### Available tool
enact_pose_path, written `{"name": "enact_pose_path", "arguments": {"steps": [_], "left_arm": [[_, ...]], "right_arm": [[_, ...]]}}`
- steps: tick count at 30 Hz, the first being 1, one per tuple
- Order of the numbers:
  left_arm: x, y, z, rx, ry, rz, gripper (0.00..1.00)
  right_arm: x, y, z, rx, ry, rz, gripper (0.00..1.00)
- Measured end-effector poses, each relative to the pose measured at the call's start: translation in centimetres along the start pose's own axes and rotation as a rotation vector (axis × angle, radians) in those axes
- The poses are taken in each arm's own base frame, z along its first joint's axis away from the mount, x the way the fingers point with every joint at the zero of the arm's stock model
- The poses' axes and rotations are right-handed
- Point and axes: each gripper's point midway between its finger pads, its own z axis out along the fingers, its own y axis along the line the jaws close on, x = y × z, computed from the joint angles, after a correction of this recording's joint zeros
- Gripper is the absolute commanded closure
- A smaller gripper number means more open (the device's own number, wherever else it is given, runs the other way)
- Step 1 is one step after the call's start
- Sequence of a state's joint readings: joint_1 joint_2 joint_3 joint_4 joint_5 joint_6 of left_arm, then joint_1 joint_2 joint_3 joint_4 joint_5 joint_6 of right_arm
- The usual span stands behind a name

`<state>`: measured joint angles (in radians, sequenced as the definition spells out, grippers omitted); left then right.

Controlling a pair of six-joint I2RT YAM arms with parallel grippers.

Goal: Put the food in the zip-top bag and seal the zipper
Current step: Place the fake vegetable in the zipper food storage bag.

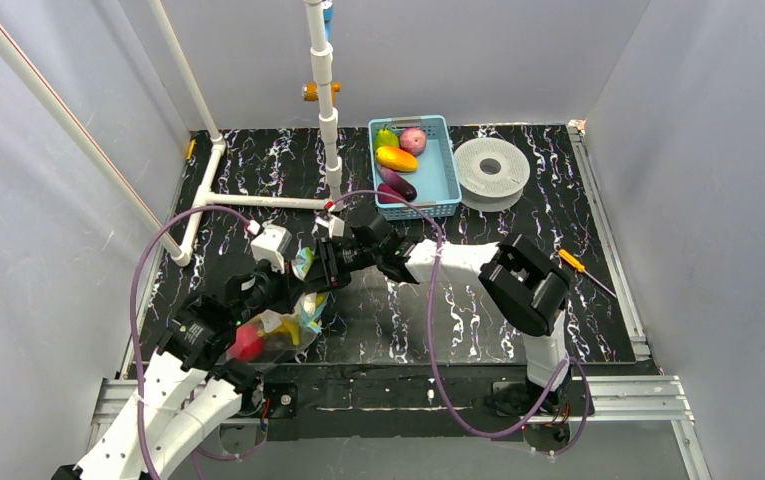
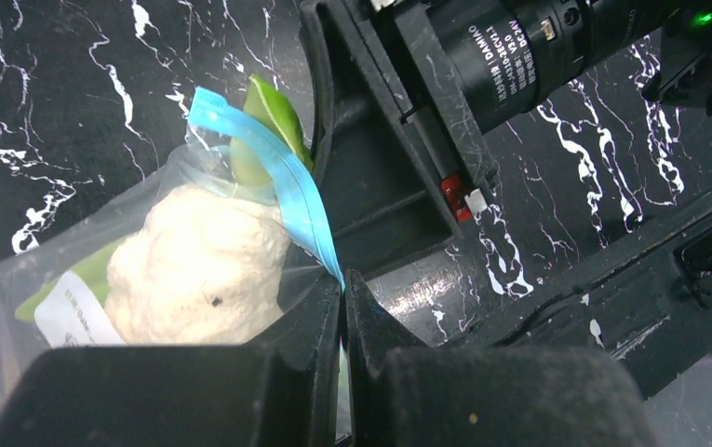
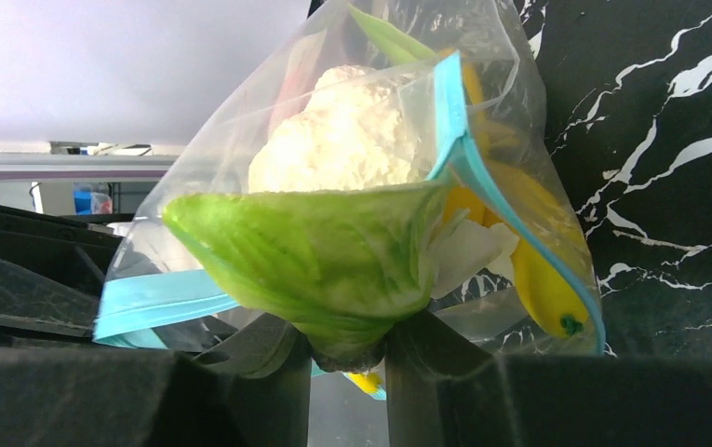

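The loading step is under way, and sealing looks some way off. In the right wrist view, the right gripper [image 3: 347, 361] at the bottom centre is pinching the green leaf of the cauliflower [image 3: 342, 144], its jaws narrowed onto the leaf. The leaf is spreading across the middle of the frame at the mouth of the bag [image 3: 212, 186]. The white head is sitting behind it inside the plastic, and a banana [image 3: 543, 279] is showing at the right.

In the left wrist view, the left gripper [image 2: 342, 303] at the bottom centre is clamping the bag's rim. Its jaws are pressing almost together where the blue zipper strip [image 2: 282, 182] runs down into them.

In the overhead view the bag is lying at the lower left, with a red apple [image 1: 246, 343] inside. The left arm is reaching up from the lower left corner. The right arm is stretching leftward from its base at the lower right, with its elbow folded, to meet the bag's mouth just left of centre.

The next move probably calls for pushing the cauliflower deeper until the leaf clears the strip, then letting go. More food is lying in the basket [image 1: 416, 211] at the upper centre and will likely need fetching.
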<state>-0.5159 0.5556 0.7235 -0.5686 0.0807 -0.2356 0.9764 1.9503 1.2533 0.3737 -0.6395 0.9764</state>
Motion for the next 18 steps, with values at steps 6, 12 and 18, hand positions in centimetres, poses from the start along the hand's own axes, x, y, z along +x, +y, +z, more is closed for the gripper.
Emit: {"name": "enact_pose_path", "arguments": {"steps": [6,12,18], "left_arm": [[0.2,-0.2,0.2,0.013,0.007,0.000,1.00],[-0.3,-0.3,0.0,0.018,-0.018,0.002,1.00],[-0.3,-0.2,-0.3,0.014,-0.031,0.002,1.00]], "right_arm": [[-1.5,-0.2,-0.7,0.003,-0.018,0.005,0.61],[-1.5,0.7,0.4,-0.011,-0.021,-0.025,0.59],[1.4,-0.5,2.6,0.002,0.056,0.000,0.49]]}}
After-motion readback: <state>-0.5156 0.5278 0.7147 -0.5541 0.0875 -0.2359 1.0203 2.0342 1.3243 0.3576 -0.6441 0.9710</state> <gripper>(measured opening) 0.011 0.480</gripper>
